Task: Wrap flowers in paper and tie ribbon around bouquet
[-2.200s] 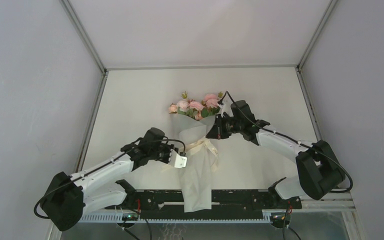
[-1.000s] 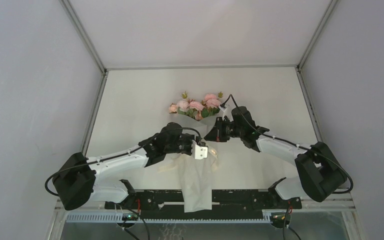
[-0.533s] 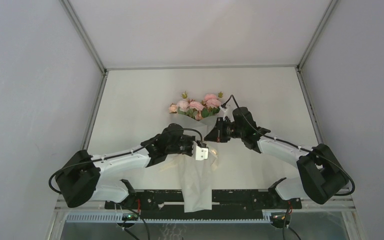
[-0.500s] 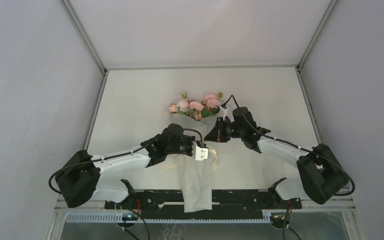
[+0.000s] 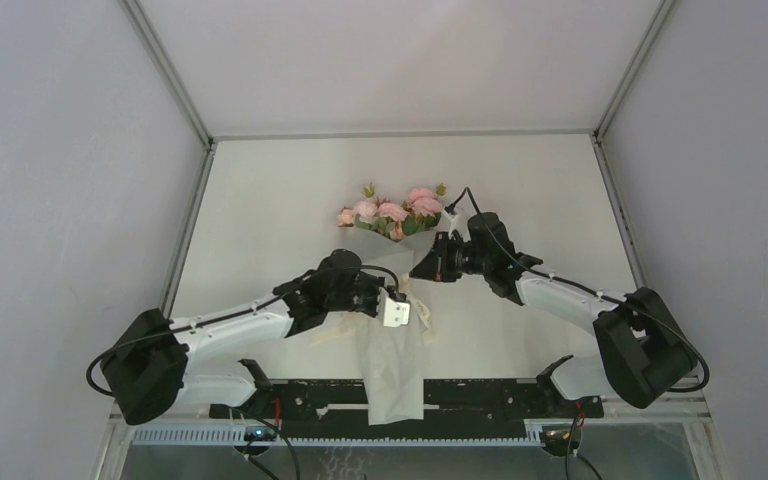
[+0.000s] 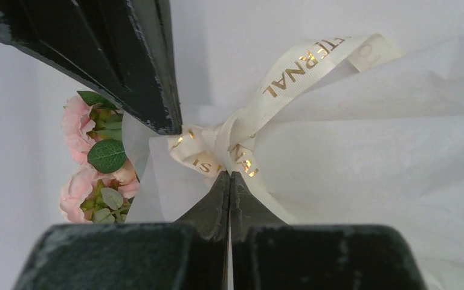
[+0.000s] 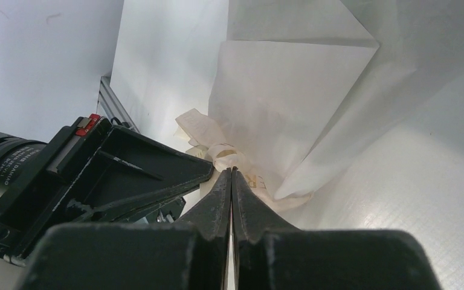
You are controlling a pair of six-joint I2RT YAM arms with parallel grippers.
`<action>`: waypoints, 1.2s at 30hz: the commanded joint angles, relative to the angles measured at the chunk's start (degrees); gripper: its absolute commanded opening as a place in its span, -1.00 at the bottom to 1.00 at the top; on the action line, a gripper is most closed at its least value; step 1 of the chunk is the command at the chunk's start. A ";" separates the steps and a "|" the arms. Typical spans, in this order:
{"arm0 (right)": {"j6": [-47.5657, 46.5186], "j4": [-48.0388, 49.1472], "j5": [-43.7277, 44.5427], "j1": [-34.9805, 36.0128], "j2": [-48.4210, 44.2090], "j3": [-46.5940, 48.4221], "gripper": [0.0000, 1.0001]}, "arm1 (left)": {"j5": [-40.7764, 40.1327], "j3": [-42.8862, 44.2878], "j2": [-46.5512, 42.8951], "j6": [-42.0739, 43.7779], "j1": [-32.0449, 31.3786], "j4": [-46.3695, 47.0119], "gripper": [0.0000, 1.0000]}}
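Left end effector (image 6: 229, 176) has its fingers pressed together on the cream ribbon (image 6: 290, 69), pinching it at the knot. That knot sits at the waist of the bouquet (image 5: 396, 350). The ribbon carries gold lettering, and one tail runs off to the right across the paper (image 6: 368, 151).

Right end effector (image 7: 231, 170) comes in from the right side of the bouquet. Its fingers are together too, with the tips against the same knot. I cannot tell whether a strand lies between them. The two end effectors meet there, almost touching.

The bouquet lies lengthwise on the white counter (image 5: 290, 190), midway between the arms. The white paper forms a long cone that holds the flowers (image 5: 392, 211). The pale pink blooms and green leaves spill out of its wide far mouth, and the stems are hidden inside the wrap. The narrow near end of the cone reaches past the near counter edge, over the black rail (image 5: 480, 395).
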 commanded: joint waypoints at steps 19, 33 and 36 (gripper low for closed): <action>0.83 8.51 -6.99 2.31 3.58 0.10 -0.13 | 1.59 -2.13 -2.39 2.83 0.27 -0.74 -1.00; -5.60 2.92 -1.49 4.73 -2.00 0.10 -0.06 | 1.04 -2.48 -2.69 2.87 0.27 -0.65 -1.00; -5.28 3.52 -0.86 5.18 -0.88 0.13 -0.06 | 0.86 -2.62 -2.83 2.87 0.29 -0.73 -1.00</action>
